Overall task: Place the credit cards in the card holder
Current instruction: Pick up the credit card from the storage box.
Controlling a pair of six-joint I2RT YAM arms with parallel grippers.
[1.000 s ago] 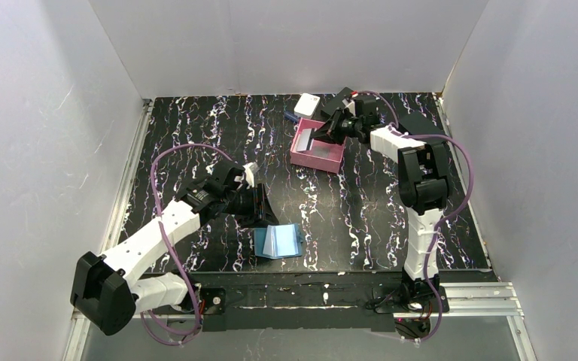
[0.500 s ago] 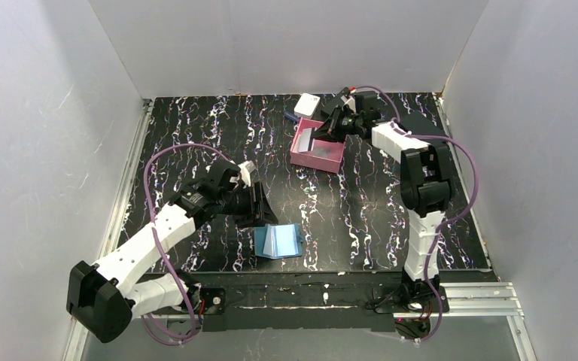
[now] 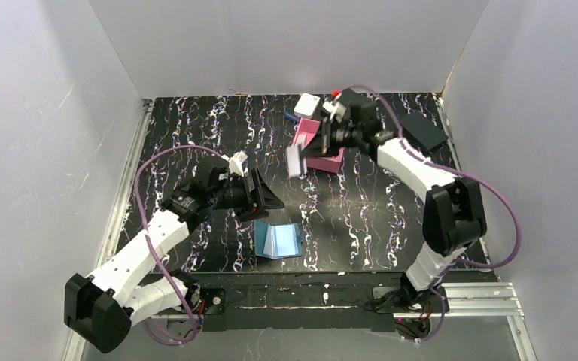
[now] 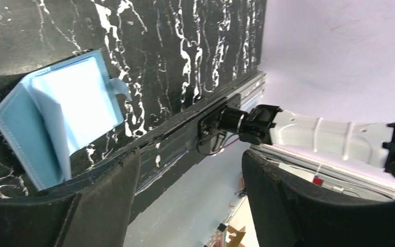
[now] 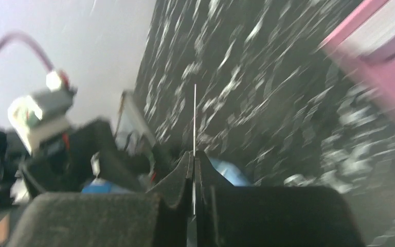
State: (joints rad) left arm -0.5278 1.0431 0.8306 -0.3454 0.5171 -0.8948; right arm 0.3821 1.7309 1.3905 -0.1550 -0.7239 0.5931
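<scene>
While my right gripper [image 5: 194, 157] clamps one credit card [image 3: 295, 160] by its end, aloft beyond card holder [image 3: 277, 241], I judge card thin, stiff, light, slick: grip near edge, leave leading end free. My left gripper [image 3: 266, 197] released, empty, just beside card holder.

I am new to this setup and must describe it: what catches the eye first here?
A pale card pinched in the shut right gripper, held in the air beside the pink tray at the back. Then the open blue wallet near the front edge, with the open left gripper just behind it.
</scene>
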